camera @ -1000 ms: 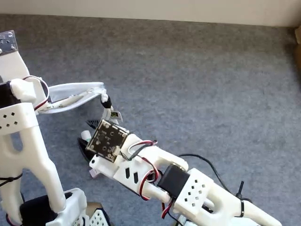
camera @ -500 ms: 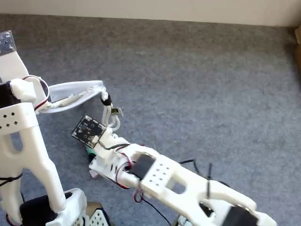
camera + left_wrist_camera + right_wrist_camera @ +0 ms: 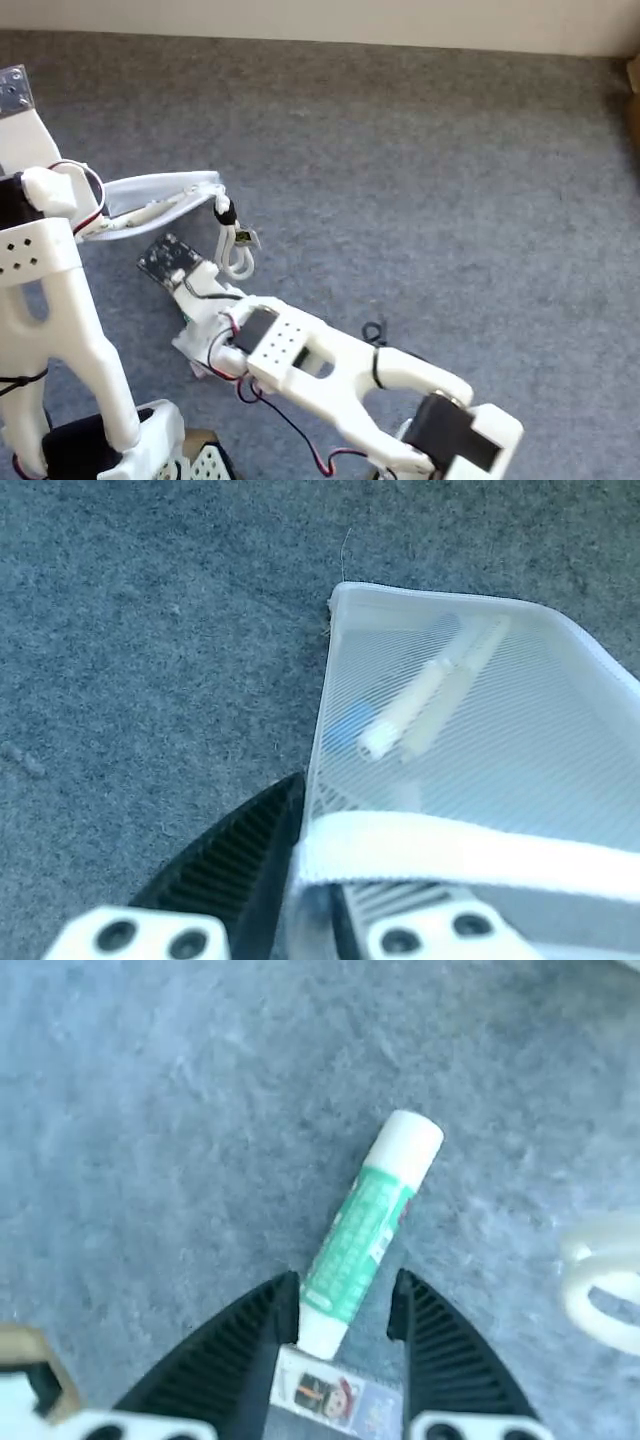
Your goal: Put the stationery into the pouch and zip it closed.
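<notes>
A grey, carpet-like desk (image 3: pixel 450 150) is spread under everything. The left arm (image 3: pixel 50 290) is set at one end of the pouch, and the right arm (image 3: pixel 330 360) is stretched across the desk to a spot near the pouch's long side. The pouch (image 3: pixel 160 195), made of white see-through mesh, is gripped at its edge by the left jaws. These are closed tight on it, with a white band of the pouch (image 3: pixel 480 730) pinched between them. A green glue stick (image 3: pixel 370 1220) with a white cap is laid flat on the desk near the pouch and apart from it. Its capped end is pointed away from the right jaws. The right jaws are held open on either side of the stick's base end. One jaw is seen close against the stick and a small gap is left at the other, so nothing is clamped. Two pale pens (image 3: pixel 410 705) are seen inside the pouch through the mesh, side by side, with a small blue piece just beside them. A white cord loop (image 3: pixel 235 258) is hung from the pouch's corner below a black bead. It hangs off to the right of the glue stick.
</notes>
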`<state>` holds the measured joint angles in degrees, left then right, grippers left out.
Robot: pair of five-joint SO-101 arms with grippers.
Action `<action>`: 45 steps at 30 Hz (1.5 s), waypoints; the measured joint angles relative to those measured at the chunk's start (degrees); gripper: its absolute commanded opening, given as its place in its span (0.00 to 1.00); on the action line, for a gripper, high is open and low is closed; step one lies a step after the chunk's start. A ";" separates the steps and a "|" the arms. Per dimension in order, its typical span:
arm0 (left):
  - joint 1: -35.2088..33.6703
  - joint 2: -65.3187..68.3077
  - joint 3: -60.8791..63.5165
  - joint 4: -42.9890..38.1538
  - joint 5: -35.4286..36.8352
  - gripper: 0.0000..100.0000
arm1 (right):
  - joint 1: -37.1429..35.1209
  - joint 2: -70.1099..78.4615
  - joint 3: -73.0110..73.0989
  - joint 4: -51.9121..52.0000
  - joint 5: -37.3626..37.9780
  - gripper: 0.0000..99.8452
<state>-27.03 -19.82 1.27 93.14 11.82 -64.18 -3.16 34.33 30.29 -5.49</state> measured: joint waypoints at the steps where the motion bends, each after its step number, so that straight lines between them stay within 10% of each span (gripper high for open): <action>1: 0.00 0.00 0.00 0.00 0.00 0.01 | 0.00 1.14 -0.88 0.00 -0.62 0.14; 28: 0.00 0.00 0.00 -0.62 0.00 0.01 | 9.67 13.36 -12.84 11.25 8.26 0.01; 45: 0.00 0.09 0.00 -0.62 0.00 0.01 | 17.76 13.36 -15.38 30.51 34.55 0.12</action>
<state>-27.03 -19.74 1.27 92.53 11.82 -46.42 10.20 18.95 60.79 29.05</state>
